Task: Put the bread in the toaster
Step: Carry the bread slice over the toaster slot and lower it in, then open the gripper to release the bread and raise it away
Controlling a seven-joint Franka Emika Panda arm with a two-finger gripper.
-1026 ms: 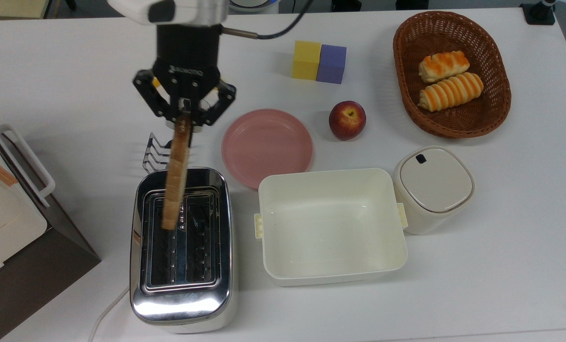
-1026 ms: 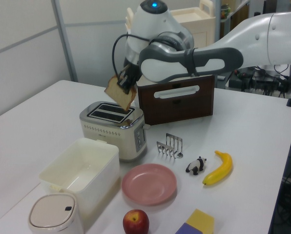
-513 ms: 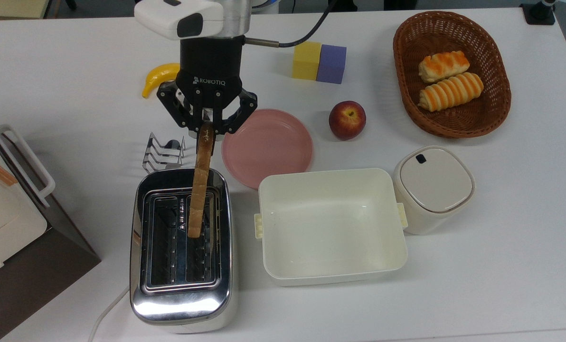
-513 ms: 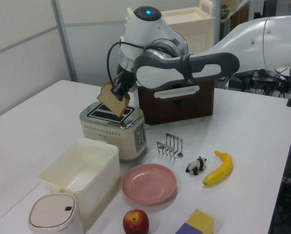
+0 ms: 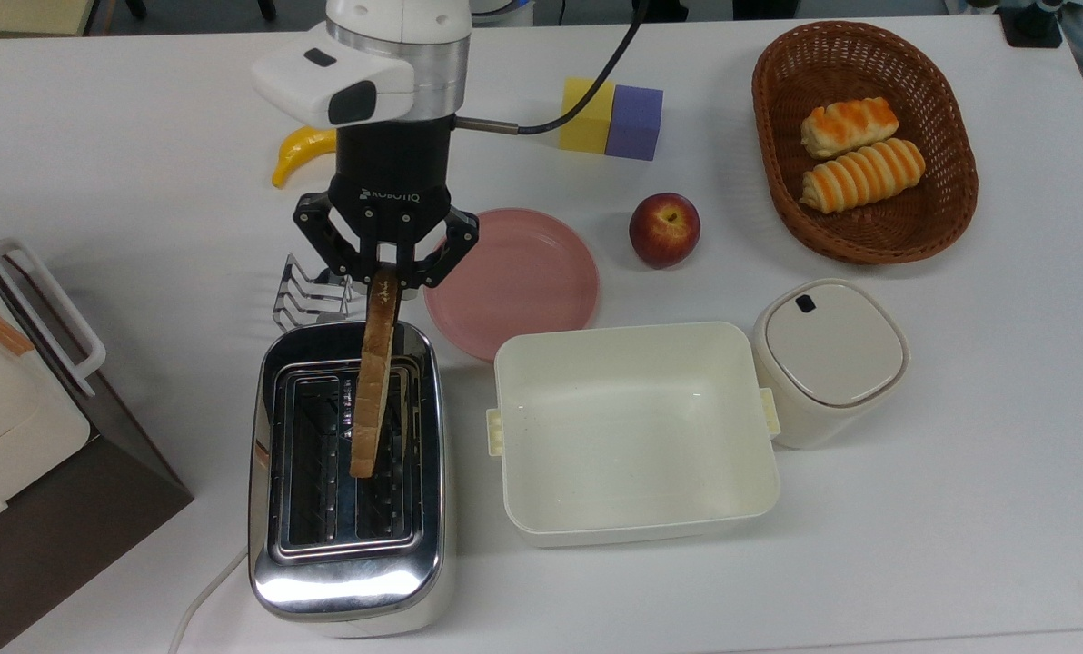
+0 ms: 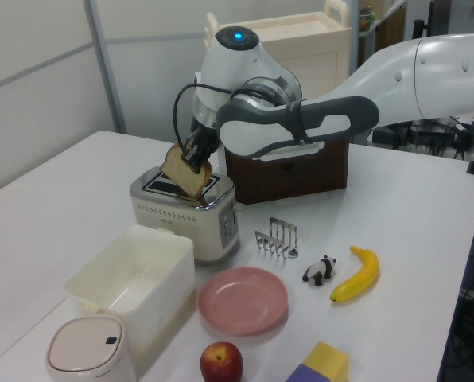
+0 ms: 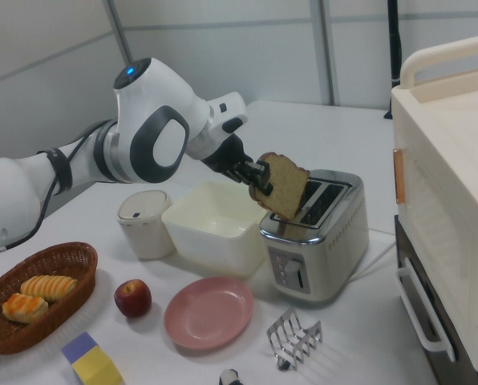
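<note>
The bread (image 5: 371, 377) hangs edge-on in the top view, tilted over the toaster (image 5: 346, 472), its lower corner above the slot nearer the top view's right; whether it touches the slot rim cannot be told. The gripper (image 5: 385, 272) has its fingers clamped on the slice's upper edge, which they partly hide. In the right view the slice (image 7: 281, 187) covers part of the toaster's top (image 7: 319, 233). A wire rack (image 5: 310, 292) stands partly hidden behind the gripper, beside a pink plate (image 5: 523, 277) on the desk (image 5: 959, 454).
</note>
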